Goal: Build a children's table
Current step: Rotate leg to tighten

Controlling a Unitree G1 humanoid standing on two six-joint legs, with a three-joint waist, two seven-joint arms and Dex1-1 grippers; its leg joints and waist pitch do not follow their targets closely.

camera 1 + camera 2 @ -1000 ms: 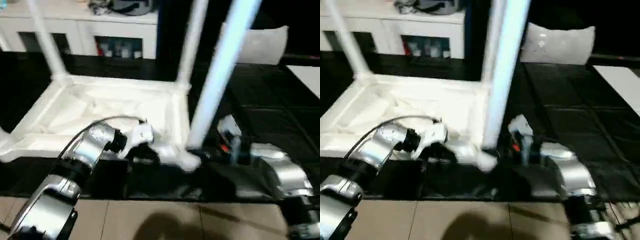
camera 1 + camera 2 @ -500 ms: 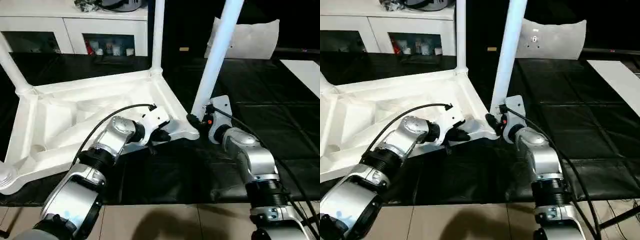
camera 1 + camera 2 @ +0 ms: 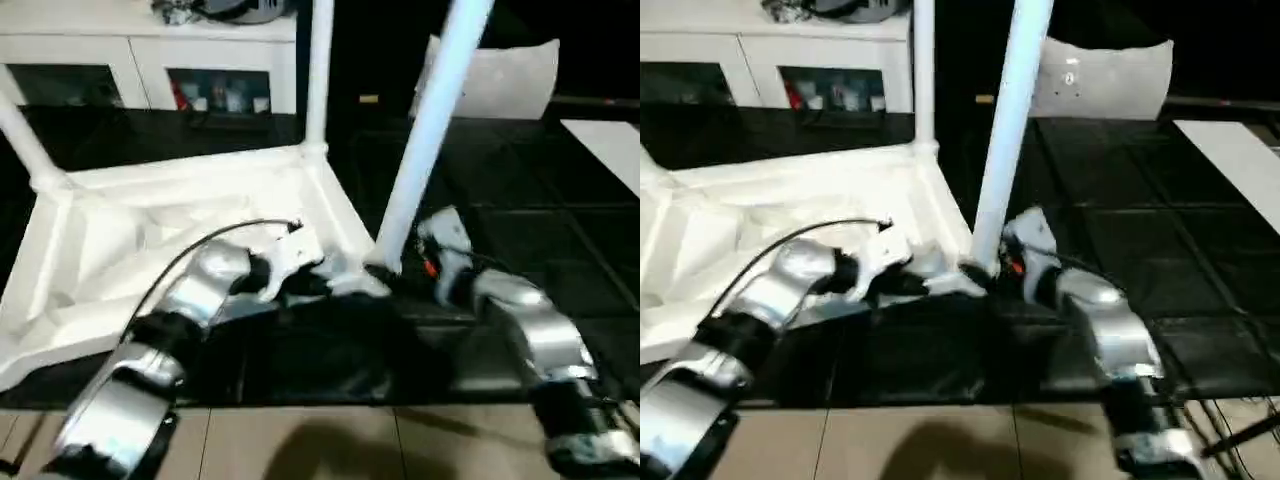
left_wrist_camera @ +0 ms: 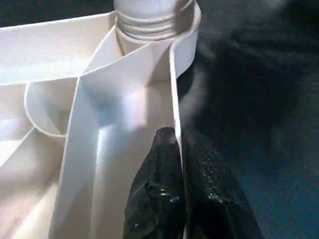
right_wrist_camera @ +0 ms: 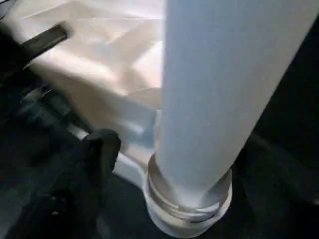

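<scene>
Left wrist view: left gripper [image 4: 178, 144] (clamped) on tabletop rim [image 4: 175, 99]

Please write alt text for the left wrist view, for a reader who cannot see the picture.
The left claw, its two black fingers shut, pinches the thin side wall of the upside-down white table top. Just beyond the claw, a white leg stands in the round corner socket, above the ribbed underside. Dark matting lies beside the table top.
</scene>
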